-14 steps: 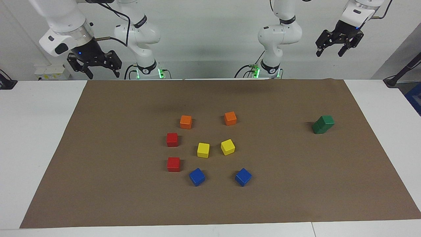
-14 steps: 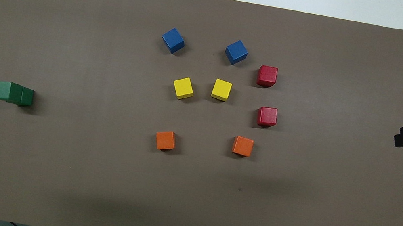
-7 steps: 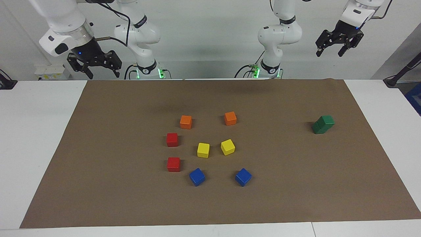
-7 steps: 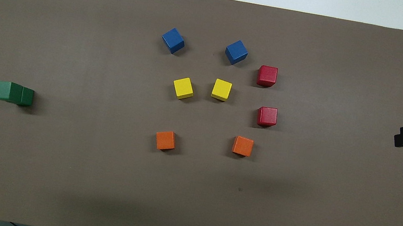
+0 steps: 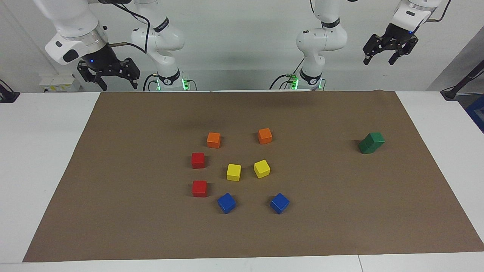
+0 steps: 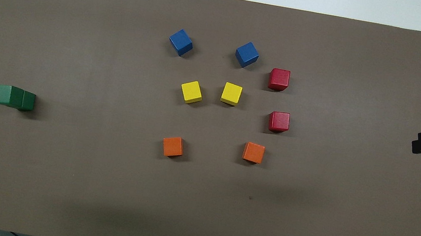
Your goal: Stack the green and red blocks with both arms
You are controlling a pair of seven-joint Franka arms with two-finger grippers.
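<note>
Setting: a white tabletop (image 5: 45,151) covered by a brown paper sheet (image 5: 151,226), with ten small coloured cubes on it.
Green blocks: one green cube sits on top of the other, forming the green stack (image 5: 371,143), toward the left arm's end of the tabletop. The upper cube sits squarely over the lower one.
Red blocks: two separate cubes lying flat on the sheet, one red block (image 5: 198,160) nearer the robots, the other red block (image 5: 199,188) farther from them. They are near each other but not touching.
Other cubes: two orange cubes (image 5: 213,140), two yellow cubes (image 5: 233,172) and two blue cubes (image 5: 226,203) clustered beside the red ones.
Left gripper (image 5: 390,43): raised high in the air over its own end of the tabletop, fingers spread wide, holding nothing.
Right gripper (image 5: 108,73): raised over its own end of the tabletop, fingers spread wide, holding nothing.
Step in hand: the green pair looks done; the red pair is not yet stacked.
Next move: probably the right gripper descends over one red block, straddles it without nudging the nearest yellow, orange or blue cube, closes, lifts, and sets it squarely on the other red block.
</note>
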